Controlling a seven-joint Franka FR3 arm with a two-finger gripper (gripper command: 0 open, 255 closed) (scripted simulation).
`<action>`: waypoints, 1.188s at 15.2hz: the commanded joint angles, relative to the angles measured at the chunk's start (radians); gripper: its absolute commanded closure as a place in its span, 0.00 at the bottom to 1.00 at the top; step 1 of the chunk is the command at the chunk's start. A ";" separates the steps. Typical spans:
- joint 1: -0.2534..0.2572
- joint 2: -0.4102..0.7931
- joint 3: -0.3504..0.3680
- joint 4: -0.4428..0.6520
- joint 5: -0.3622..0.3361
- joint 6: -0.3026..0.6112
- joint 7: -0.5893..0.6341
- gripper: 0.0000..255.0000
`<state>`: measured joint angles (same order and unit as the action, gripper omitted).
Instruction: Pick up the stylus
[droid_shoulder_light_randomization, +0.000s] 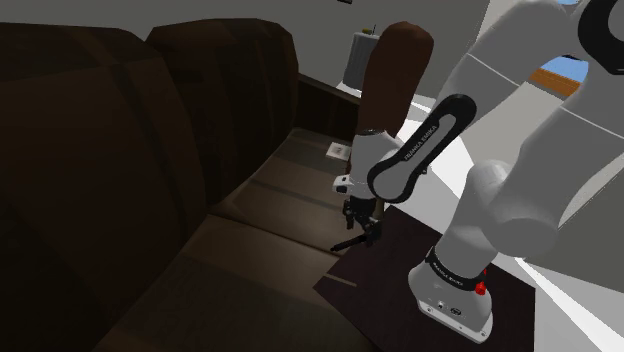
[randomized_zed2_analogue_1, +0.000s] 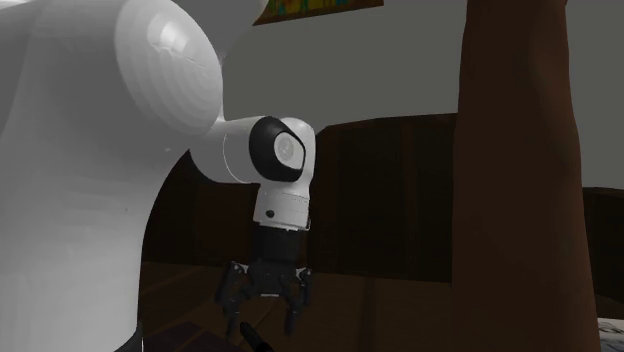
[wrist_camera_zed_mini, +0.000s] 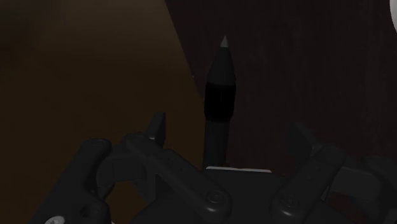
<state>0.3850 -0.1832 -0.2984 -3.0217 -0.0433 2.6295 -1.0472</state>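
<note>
Stylus (wrist_camera_zed_mini: 220, 95) is lying flat on a dark grained surface (wrist_camera_zed_mini: 305, 76), right beside the edge where the brown sofa (droid_shoulder_light_randomization: 150, 150) seat is starting. In the shoulder view it's sitting at about 6 o'clock from the hand, and a little white card (droid_shoulder_light_randomization: 338, 150) on the cushion is sitting off at 12 o'clock.

The gripper (randomized_zed2_analogue_1: 265, 320) is hovering just over it, spread wide and gripping nothing. From the wrist camera the stylus is running straight out from under the palm between the two fingers (wrist_camera_zed_mini: 157, 124), and neither one is touching it.

My read is that it's lining up for the drop and squeeze. Things I'd be watching:
- The stylus is looking a touch closer to one finger, so I'd be centring first, or the near finger is going to shove it sideways.
- It's thin and low, so the tips are needing to get nearly down to the surface before closing.
- Close slowly, since a round barrel is probably going to roll.
- Aim for the fatter band, not the taper.

Looks-wise it's black all over, with a slim barrel and a thicker, darker band around the middle. It's tapering to a small pale tip pointing away from the palm.
</note>
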 joint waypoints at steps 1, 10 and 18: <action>0.018 0.058 -0.008 0.007 0.033 0.051 -0.024 0.00; 0.024 0.078 -0.010 0.010 0.047 0.067 -0.035 1.00; -0.014 -0.057 0.004 0.002 -0.028 -0.057 0.019 1.00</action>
<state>0.3798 -0.2128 -0.2967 -3.0165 -0.0570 2.5977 -1.0362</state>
